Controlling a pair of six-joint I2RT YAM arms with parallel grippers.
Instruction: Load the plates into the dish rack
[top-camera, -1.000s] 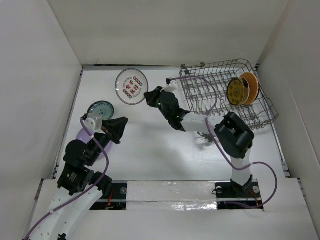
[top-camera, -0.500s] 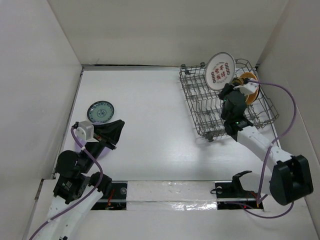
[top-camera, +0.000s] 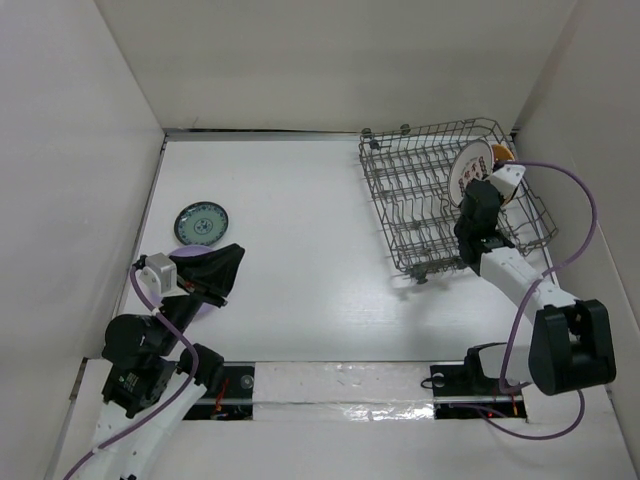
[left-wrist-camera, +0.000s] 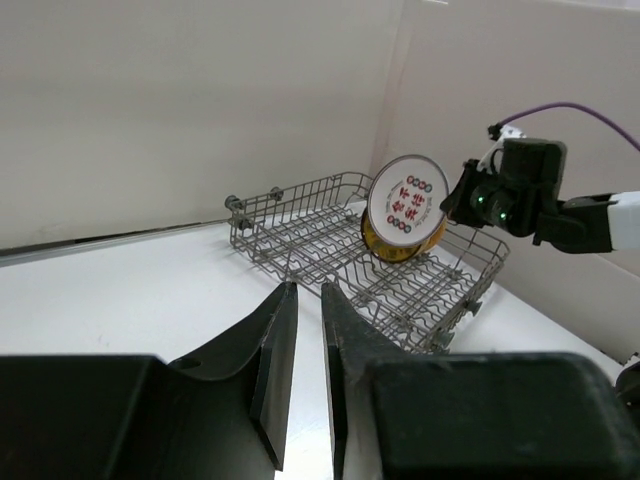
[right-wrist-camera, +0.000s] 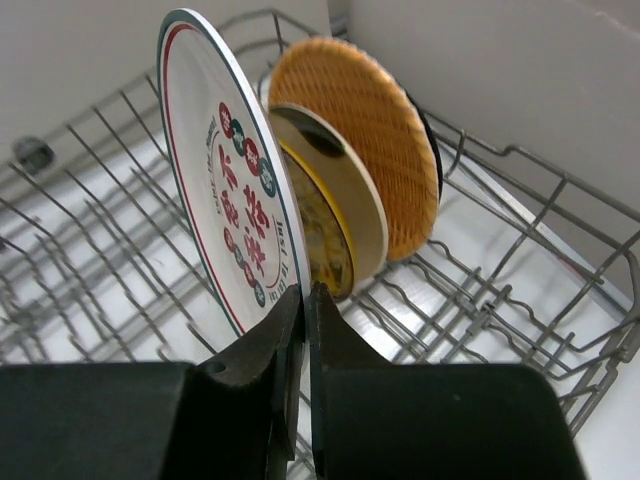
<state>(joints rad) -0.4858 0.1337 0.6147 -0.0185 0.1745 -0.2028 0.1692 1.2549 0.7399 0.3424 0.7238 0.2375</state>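
Observation:
The grey wire dish rack (top-camera: 420, 215) stands at the back right. My right gripper (top-camera: 474, 196) is shut on the lower rim of the white plate with red marks (right-wrist-camera: 225, 190), holding it upright among the tines. Right behind it stand a dark yellow patterned plate (right-wrist-camera: 335, 220) and an orange-tan plate (right-wrist-camera: 375, 150). A teal patterned plate (top-camera: 201, 222) lies flat at the left. My left gripper (top-camera: 237, 252) hovers near it, its jaws nearly together with nothing between them. A lavender plate is mostly hidden under the left arm.
White walls close in the table on the left, back and right. The rack (left-wrist-camera: 330, 230) reaches almost to the right wall. The right arm's purple cable (top-camera: 575, 215) loops beside the rack.
My right arm carried the white plate from the back middle of the table to the rack and lowered it in front of the yellow plate. My left arm drew back toward the near left.

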